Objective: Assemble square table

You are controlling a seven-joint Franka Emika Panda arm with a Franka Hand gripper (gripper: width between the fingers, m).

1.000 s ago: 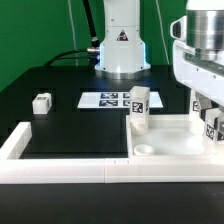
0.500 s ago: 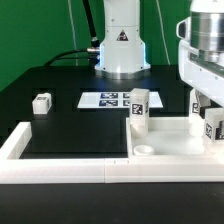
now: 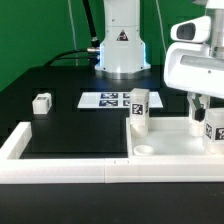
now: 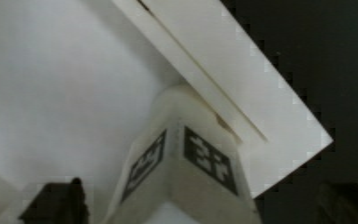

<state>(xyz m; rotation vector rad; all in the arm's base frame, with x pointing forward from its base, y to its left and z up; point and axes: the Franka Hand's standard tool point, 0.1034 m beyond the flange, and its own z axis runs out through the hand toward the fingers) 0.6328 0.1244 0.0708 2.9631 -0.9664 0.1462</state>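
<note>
Gripper [image 3: 203, 113]: above a leg [image 3: 213, 125]; jaws are open
Leg: upright on table top [image 3: 170, 146], likely for screwing in

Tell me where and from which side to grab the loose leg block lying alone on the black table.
Grip the leg block across its two opposite side faces, coming straight down from above. It lies alone on the black table, apart from the marker board and the white border rail, so nothing seems to crowd the fingers, and its boxy sides suit flat pads.
</note>
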